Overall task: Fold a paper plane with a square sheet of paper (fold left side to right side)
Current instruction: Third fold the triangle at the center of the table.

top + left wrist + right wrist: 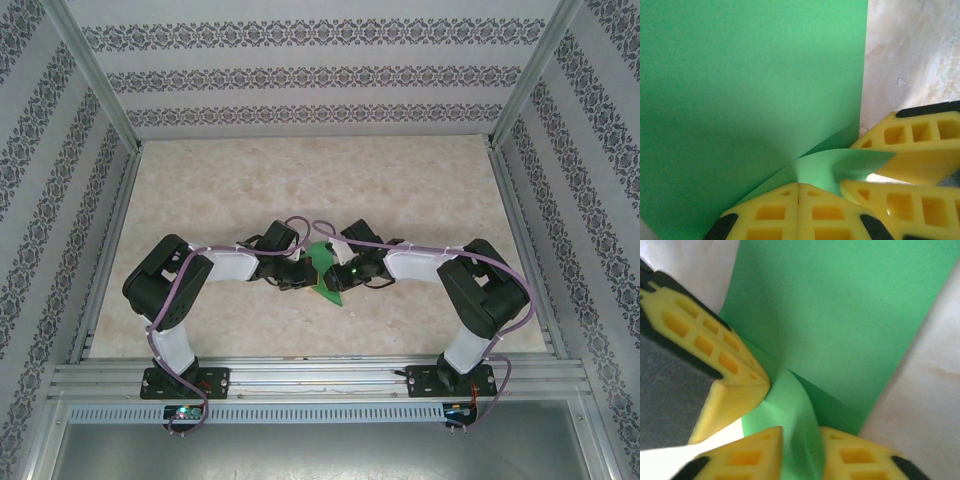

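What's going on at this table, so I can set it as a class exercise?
Two robot arms are folding a green paper on the table. The left arm has its jaws shut on the paper at a crease. The right arm has its jaws apart around a curled-up flap beside them.

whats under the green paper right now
Marble-patterned table shows beside the square sheet of paper, which the left tool pinches. Whatever lies directly beneath the sheet is covered.
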You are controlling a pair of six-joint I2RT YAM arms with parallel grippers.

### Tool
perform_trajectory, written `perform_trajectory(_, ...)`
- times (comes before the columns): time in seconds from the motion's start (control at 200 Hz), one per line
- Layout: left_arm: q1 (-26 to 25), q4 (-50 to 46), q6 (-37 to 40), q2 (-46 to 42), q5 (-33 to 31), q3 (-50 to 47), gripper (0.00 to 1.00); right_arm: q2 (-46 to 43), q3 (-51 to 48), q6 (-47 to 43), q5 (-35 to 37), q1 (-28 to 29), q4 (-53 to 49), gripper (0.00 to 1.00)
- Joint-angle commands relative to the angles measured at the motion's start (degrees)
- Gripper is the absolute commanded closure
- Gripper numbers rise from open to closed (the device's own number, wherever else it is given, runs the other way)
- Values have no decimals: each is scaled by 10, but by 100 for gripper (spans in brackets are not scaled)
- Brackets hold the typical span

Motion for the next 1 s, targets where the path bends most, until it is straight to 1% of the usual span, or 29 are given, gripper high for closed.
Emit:
perform_trajectory(0.0, -7, -64, 4, 31, -44, -11, 99, -30, 16, 11, -11, -18, -33, 64)
perform_trajectory(0.035, -7, -62, 3, 33, -42, -12, 99, -41, 14, 13, -15, -22, -36, 61)
perform_trajectory(0.105, -7, -54, -2, 36, -38, -14, 99, -65, 5, 22, -23, -34, -43, 58)
perform_trajectory(0.22, -7, -50, -4, 40, -37, -13, 99, -106, -16, 41, -47, -47, -57, 58)
perform_trajectory(0.3, -7, -50, -3, 40, -36, -11, 99, -122, -28, 63, -87, -47, -62, 65)
perform_trajectory(0.375, -7, -49, -4, 39, -36, -11, 99, -119, -40, 98, -138, -41, -55, 77)
perform_trajectory(0.46, -7, -51, -4, 40, -37, -9, 99, -99, -41, 122, -165, -30, -54, 87)
perform_trajectory(0.54, -7, -48, -4, 42, -36, -8, 99, -78, -39, 127, -164, -14, -54, 93)
perform_trajectory(0.749, -7, -47, -6, 41, -36, -8, 99, -35, -24, 130, -145, 2, -50, 93)
perform_trajectory(0.999, -7, -52, -3, 39, -37, -7, 99, -17, -26, 135, -125, 3, -55, 93)
